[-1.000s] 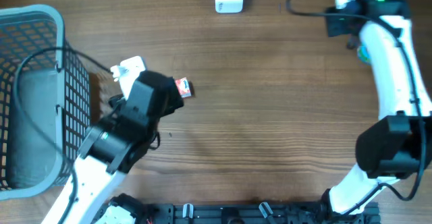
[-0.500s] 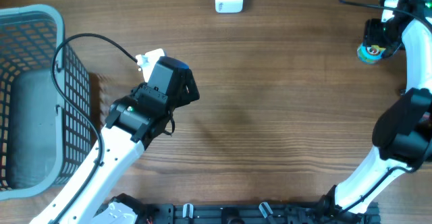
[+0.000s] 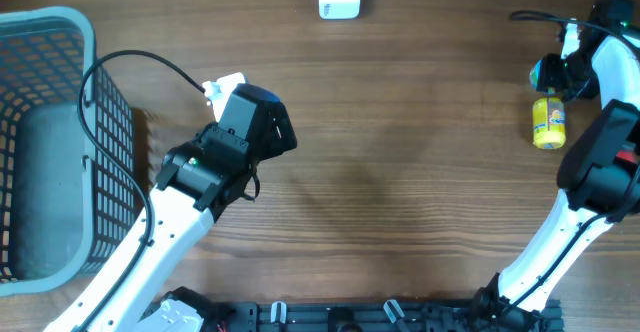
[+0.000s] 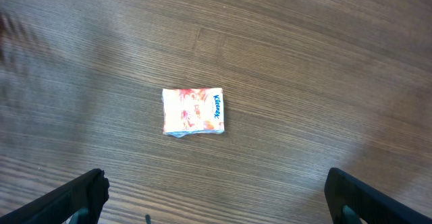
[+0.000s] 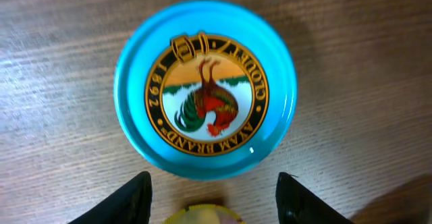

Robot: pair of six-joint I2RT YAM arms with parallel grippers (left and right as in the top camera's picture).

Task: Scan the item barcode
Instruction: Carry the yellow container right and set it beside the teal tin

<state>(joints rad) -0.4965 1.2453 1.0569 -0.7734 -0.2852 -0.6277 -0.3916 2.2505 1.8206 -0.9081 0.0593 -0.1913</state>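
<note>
Left tool (image 4: pixel 216 180), spread wide and empty, hangs above the Kleenex pack (image 4: pixel 193 112), which lies flat on the desk (image 4: pixel 304 82) left of centre. At the far right, the right tool (image 5: pixel 214 180) holds a yellow can, next to the blue Ayam Brand can (image 5: pixel 206 89).

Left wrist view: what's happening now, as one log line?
left gripper open over tissue pack | tissue pack flat on table | right gripper holding yellow can by blue can
</note>
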